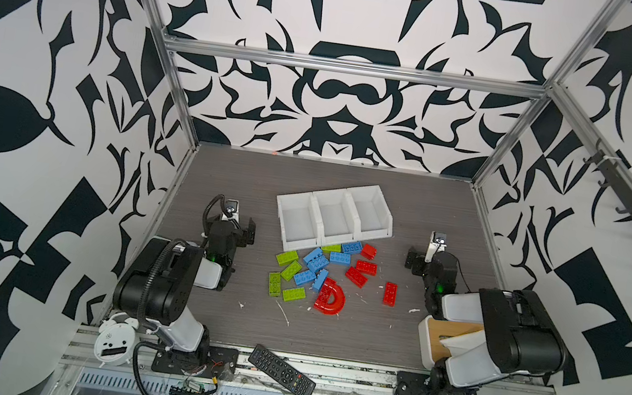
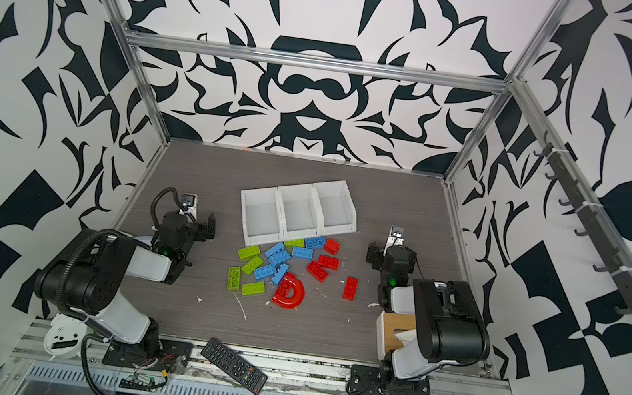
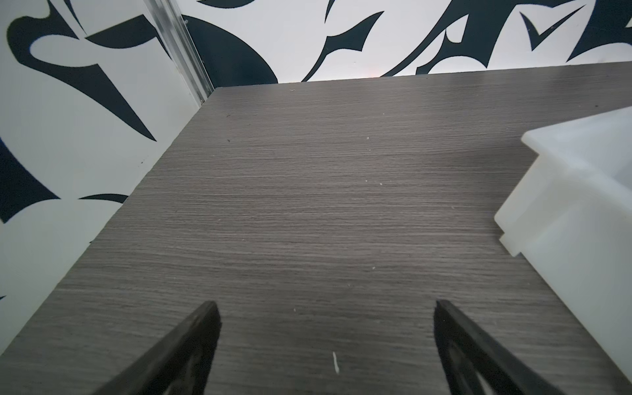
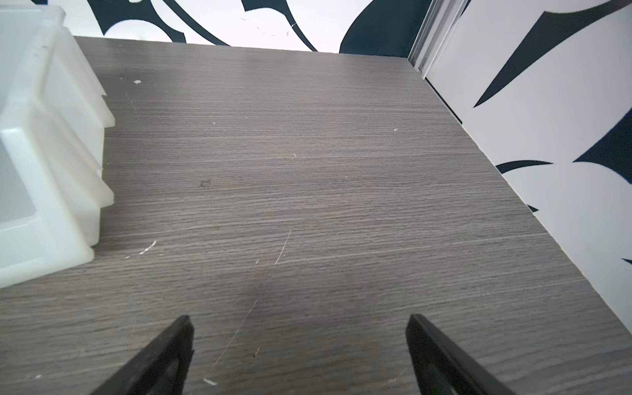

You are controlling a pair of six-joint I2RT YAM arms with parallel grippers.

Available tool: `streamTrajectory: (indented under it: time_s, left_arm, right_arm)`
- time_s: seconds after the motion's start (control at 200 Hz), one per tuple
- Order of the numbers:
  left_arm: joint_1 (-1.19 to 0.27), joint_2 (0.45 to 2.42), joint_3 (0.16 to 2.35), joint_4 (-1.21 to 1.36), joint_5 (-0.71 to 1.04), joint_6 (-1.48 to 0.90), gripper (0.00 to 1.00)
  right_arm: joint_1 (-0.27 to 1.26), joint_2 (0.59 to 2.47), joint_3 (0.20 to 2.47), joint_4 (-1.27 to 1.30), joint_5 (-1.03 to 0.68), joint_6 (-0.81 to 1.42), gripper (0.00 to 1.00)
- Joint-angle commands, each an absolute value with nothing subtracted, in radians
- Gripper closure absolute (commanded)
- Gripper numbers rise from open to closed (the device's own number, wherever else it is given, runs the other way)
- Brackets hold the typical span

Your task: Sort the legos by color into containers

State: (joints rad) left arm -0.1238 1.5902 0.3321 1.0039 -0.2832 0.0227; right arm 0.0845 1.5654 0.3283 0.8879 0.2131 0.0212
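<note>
The legos lie in a loose heap mid-table in both top views: lime green bricks (image 1: 287,270), blue bricks (image 1: 315,263), red bricks (image 1: 365,266), one red brick apart (image 1: 390,294), and red translucent arches (image 1: 330,297) (image 2: 290,290). Just behind them stand the containers (image 1: 333,213) (image 2: 297,210), three joined white bins, all bare inside. My left gripper (image 1: 231,223) (image 3: 326,304) is open over bare table left of the bins (image 3: 564,191). My right gripper (image 1: 431,259) (image 4: 299,318) is open to the right of the bins (image 4: 51,136). Neither holds anything.
A black remote control (image 1: 281,372) lies on the front rail, and a white alarm clock (image 1: 114,342) sits by the left arm's base. A white box with a wooden lid (image 1: 449,339) is under the right arm. Small white scraps (image 1: 283,311) dot the table.
</note>
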Motion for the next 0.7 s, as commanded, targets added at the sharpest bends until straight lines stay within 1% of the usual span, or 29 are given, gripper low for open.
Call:
streamTrajectory:
  time_s: [0.0, 0.695]
  left_arm:
    - [-0.122, 1.574, 0.346, 0.996, -0.273, 0.018, 0.0]
    - [-0.122, 1.575, 0.349, 0.988, -0.268, 0.02, 0.0]
  right_arm:
    - [0.085, 1.555, 0.353, 0.914, 0.211, 0.016, 0.01]
    - [0.085, 1.552, 0.354, 0.913, 0.204, 0.01, 0.01]
